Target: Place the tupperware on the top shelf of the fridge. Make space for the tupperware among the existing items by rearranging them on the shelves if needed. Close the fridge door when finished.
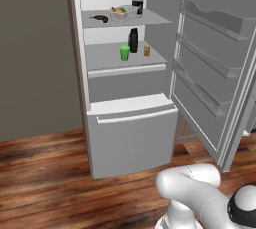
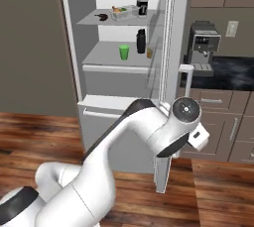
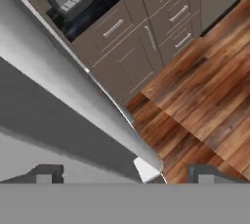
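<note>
Three things sit on the uppermost light-grey shelf panel [image 1: 150, 20] of the tall light-grey fridge [image 1: 130, 138]: the shallow translucent rectangular tupperware [image 1: 123, 13] holding green and orange-yellow food, a dark brown banana [image 1: 99, 18] to its left, and a dark bottle with a clear neck [image 1: 137, 1] touching or just beside its right end. On the lower grey shelf with the thick front lip [image 1: 125, 69] stand a black bottle [image 1: 133, 40], a small green cup [image 1: 124, 52] and a small orange jar [image 1: 147, 50], all apart. The tall flat fridge door [image 1: 215, 68] stands swung open, its narrow rack ledges bare. The two-finger gripper [image 3: 124, 175], fingers spread wide and holding nothing, hangs beside the door's edge above the wooden floor [image 3: 205, 100].
</note>
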You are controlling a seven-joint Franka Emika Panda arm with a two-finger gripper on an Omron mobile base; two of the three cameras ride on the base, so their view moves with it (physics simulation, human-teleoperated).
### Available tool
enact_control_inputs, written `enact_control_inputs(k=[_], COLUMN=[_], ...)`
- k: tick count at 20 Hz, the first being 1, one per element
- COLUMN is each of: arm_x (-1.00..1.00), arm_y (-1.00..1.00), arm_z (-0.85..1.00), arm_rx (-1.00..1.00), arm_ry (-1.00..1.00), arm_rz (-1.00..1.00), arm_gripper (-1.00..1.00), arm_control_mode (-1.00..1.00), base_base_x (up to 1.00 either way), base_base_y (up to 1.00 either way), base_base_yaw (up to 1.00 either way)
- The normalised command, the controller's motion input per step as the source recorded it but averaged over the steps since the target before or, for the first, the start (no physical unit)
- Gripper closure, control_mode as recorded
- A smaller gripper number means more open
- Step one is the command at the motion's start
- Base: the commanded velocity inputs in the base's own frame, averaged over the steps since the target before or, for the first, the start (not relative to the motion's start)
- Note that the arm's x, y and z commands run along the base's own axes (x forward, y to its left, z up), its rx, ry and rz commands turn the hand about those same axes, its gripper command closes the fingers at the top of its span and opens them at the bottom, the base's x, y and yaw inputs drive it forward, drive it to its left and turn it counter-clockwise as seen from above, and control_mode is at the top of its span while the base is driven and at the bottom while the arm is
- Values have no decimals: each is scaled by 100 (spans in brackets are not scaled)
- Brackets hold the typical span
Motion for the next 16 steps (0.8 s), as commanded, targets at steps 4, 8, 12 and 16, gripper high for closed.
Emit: enact_control_inputs(k=[4,8,12,16], arm_x=[41,33,5,0], arm_y=[-79,-75,-51,-25], arm_z=[-16,-14,-13,-1], arm_rx=[20,21,18,15], arm_ry=[0,-2,-16,-21], arm_rz=[-6,-6,-2,1], arm_gripper=[-100,-100,-100,-100], arm_control_mode=[-100,-100,-100,-100], base_base_x=[0,0,0,0], base_base_y=[0,0,0,0], base_base_yaw=[0,0,0,0])
